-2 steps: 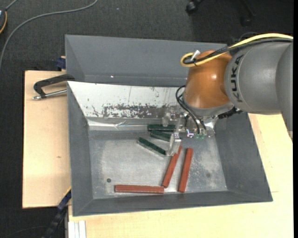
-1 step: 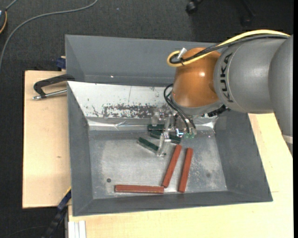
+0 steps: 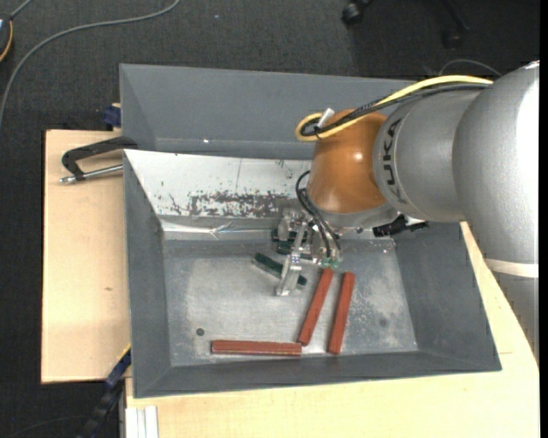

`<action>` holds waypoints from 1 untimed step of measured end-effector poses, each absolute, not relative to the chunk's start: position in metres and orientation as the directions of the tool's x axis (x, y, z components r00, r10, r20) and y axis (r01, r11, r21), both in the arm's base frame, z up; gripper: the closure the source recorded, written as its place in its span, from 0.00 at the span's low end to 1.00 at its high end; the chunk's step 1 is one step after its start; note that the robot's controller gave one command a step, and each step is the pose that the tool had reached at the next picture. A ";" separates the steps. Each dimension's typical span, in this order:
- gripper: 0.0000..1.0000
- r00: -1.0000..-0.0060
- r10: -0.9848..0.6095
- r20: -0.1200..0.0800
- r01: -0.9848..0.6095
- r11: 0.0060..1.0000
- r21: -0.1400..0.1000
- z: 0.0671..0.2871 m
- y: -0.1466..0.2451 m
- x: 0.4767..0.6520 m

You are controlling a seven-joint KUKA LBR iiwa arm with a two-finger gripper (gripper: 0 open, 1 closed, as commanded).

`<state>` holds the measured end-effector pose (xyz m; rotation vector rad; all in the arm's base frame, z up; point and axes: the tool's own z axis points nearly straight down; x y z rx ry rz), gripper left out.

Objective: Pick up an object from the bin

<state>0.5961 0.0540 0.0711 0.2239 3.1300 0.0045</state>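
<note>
The gripper (image 3: 291,272) is positioned low over the middle of the bin floor (image 3: 214,291), below the orange wrist cover (image 3: 342,171). How far the claw is open, and whether it has hold of anything, cannot be determined from this view.

A small dark green piece (image 3: 269,263), possibly a clip, lies just left of the gripper. Two red-brown rods lie side by side at a slant: the left rod (image 3: 314,306) and the right rod (image 3: 340,312), upper ends near the gripper. A third rod (image 3: 255,347) lies flat along the front wall.

The bin (image 3: 145,282) is grey metal. Its floor appears dusty, and its sloped back wall (image 3: 223,184) carries dark speckled marks. Dark carpet (image 3: 257,34) surrounds the station, with a cable (image 3: 94,24) lying on it.
</note>
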 end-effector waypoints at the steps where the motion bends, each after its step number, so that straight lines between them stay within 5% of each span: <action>1: 0.00 -0.990 0.142 -0.005 0.142 0.990 0.003 0.073 0.055 0.598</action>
